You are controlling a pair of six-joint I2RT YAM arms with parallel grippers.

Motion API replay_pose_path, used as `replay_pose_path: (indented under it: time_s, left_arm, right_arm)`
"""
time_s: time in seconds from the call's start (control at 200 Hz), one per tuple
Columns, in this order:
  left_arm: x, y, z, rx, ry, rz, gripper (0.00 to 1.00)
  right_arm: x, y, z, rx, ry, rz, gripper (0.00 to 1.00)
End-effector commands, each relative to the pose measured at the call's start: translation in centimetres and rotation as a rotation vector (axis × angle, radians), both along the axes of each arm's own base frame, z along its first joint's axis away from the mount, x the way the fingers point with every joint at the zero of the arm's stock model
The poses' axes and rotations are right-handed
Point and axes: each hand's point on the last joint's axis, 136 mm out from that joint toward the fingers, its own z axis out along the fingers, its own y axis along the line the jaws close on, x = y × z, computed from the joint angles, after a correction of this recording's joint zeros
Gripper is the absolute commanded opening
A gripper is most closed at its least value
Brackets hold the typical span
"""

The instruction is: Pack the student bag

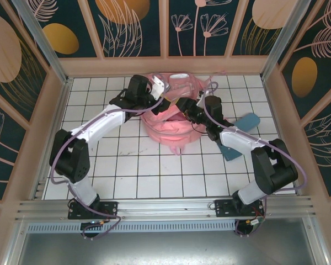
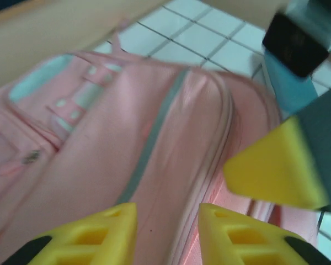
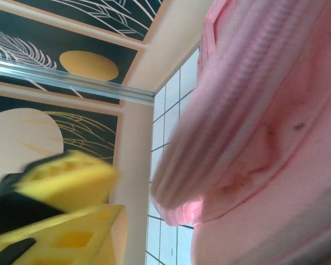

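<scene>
– Left gripper point(image 2: 166, 221) sits closest, jaws apart with nothing between them, just above the bag point(image 2: 127, 149). Where is the bag on the table?

– Far middle, slumped on the tiles close to the back wall point(image 1: 165, 65). Both arms reach in over its top.

– And the right gripper point(image 1: 190, 110)?

– It's blurred in its own view, so I can't tell whether it is wide or narrow, and I see nothing in it. One of its fingers point(image 2: 276, 171) hangs just beside the left's.

– So what's the step?

– My guess is getting the bag open, since its curved seam point(image 2: 230, 118) looks only partly open. I'd have one gripper pinch the cloth beside the seam and hold. The other works the opening, and each pulls away from the other so they don't clash. Take a thin fold only, because soft fabric will probably slide and bunch.

– Room to move?

– It's tight at the back, with the wall just behind the bag, so pull toward the near side. Bare table point(image 1: 132, 165) lies between the bag and the arm bases. The case point(image 1: 251, 120) lies right of the bag, partly under the right forearm, and a low sweep of that arm could shove it. On the left, tiles run bare to the side wall point(image 1: 51, 138).
</scene>
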Motion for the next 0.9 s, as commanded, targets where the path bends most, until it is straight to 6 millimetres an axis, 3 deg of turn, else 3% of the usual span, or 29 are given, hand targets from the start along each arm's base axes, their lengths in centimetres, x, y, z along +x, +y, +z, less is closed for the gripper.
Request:
replay_pose_path:
  time_s: [0.0, 0.125, 0.2, 0.51, 0.53, 0.616, 0.896]
  left_arm:
    - [-0.1, 2.9, 5.6, -0.164, -0.006, 0.228, 0.38]
    - [-2.3, 3.8, 4.0, -0.234, 0.111, 0.267, 0.43]
    - [-3.7, 3.9, 3.0, -0.276, 0.192, 0.272, 0.49]
    - [-7.5, 3.6, -3.0, -0.342, 0.446, 0.281, 0.52]
    - [-7.8, 3.8, -4.3, -0.324, 0.473, 0.290, 0.52]
    - [-8.3, 3.4, -6.0, -0.301, 0.516, 0.285, 0.50]
    - [-7.2, 1.9, -8.7, -0.272, 0.551, 0.291, 0.44]
  right_arm:
    - [0.7, 0.6, 4.6, 0.085, -0.145, 0.014, 0.34]
    - [0.6, 0.8, 5.0, 0.089, -0.157, 0.033, 0.14]
    - [0.5, 0.8, 5.6, 0.099, -0.165, 0.037, 0.10]
    - [0.0, 0.5, 8.1, 0.157, -0.187, 0.028, 0.09]
    - [0.0, 0.6, 8.2, 0.160, -0.186, 0.030, 0.09]
    - [0.0, 0.7, 8.2, 0.162, -0.181, 0.035, 0.08]
    - [-0.3, 0.8, 8.6, 0.166, -0.173, 0.044, 0.07]
